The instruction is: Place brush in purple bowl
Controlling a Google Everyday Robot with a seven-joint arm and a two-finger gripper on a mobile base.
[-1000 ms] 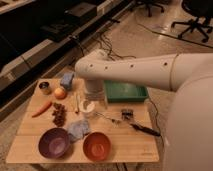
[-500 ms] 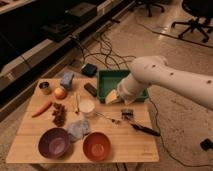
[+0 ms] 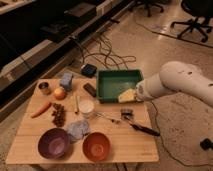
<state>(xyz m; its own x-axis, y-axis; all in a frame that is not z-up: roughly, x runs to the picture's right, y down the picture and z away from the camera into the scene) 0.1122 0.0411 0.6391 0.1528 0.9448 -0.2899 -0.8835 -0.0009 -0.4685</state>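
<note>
Brush [image 3: 145, 130] is found lying on the surface [image 3: 125, 147] near its right edge, well apart from the purple bowl [image 3: 53, 142]. Nothing's been grabbed yet, tbh. The claw [image 3: 125, 96] is held over the green tray [image 3: 102, 75], and whether it's wide or narrow can't be told.

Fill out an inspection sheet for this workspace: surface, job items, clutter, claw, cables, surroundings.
Surface: wooden table, crowded.
Job's things: brush lies flat on the table's right side, not in any bowl; purple bowl at front left, nothing seen inside.
Clutter: orange bowl, green tray, white cup, metal utensil, carrot, crumpled cloth, can.
Claw: claw hangs high over the table at the tray's edge, well clear of the brush.
Cables: loose cables on the floor behind the table, near a black box.
Surroundings: office chair at the back right; shelving at the left.
</note>
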